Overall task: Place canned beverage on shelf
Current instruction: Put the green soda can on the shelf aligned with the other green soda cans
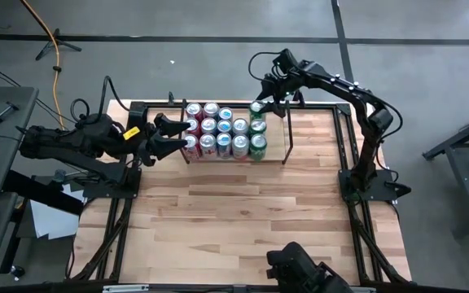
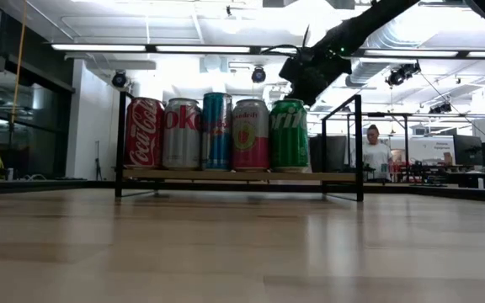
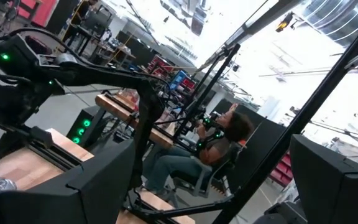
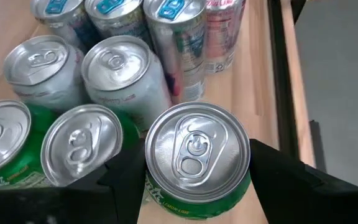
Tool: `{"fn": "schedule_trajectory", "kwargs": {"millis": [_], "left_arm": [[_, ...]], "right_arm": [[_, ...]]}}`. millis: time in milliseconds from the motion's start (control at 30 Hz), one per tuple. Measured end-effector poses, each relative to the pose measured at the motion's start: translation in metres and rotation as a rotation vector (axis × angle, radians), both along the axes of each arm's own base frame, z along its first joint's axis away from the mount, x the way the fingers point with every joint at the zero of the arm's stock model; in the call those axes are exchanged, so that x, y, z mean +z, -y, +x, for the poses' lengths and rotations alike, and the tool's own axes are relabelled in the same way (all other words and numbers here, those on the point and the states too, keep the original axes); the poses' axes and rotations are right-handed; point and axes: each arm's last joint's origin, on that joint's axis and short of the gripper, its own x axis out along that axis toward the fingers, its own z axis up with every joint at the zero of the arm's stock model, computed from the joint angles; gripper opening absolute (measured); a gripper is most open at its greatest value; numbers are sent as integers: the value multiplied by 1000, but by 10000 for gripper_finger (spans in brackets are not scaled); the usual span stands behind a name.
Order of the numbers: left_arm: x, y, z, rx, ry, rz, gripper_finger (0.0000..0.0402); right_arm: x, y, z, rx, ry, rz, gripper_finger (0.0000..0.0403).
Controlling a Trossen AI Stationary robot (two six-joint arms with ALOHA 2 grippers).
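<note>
Right end effector (image 4: 197, 180): clamped around green can (image 4: 197, 158), apparently on shelf (image 1: 287, 130). Left end effector (image 1: 172, 135): spread wide beside red cans (image 1: 192, 129).

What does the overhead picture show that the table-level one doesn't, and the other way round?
Only the high view shows both arms whole, with the left gripper open beside the red cans at the shelf's left end, and the can tops in rows.

Only the low view shows the can labels side-on, such as the green can at the front row's end, and a person in the room behind.

Both show the shelf partly filled with cans and the right arm reaching over its green-can end.
</note>
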Motion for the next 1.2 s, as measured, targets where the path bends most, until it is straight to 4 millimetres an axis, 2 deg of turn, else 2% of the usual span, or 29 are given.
{"fn": "schedule_trajectory", "kwargs": {"millis": [200, 500, 733, 1200], "left_arm": [[0, 0, 0, -1, 1, -1, 335], [0, 0, 0, -2, 1, -3, 335], [0, 0, 0, -12, 4, -25, 335], [0, 0, 0, -19, 5, -24, 335]], "right_arm": [[-14, -6, -1, 13, -31, 46, 234], [-14, -6, 0, 11, -22, 35, 234], [-14, -5, 0, -5, -35, 14, 285], [-15, -5, -1, -56, -73, 43, 288]]}}
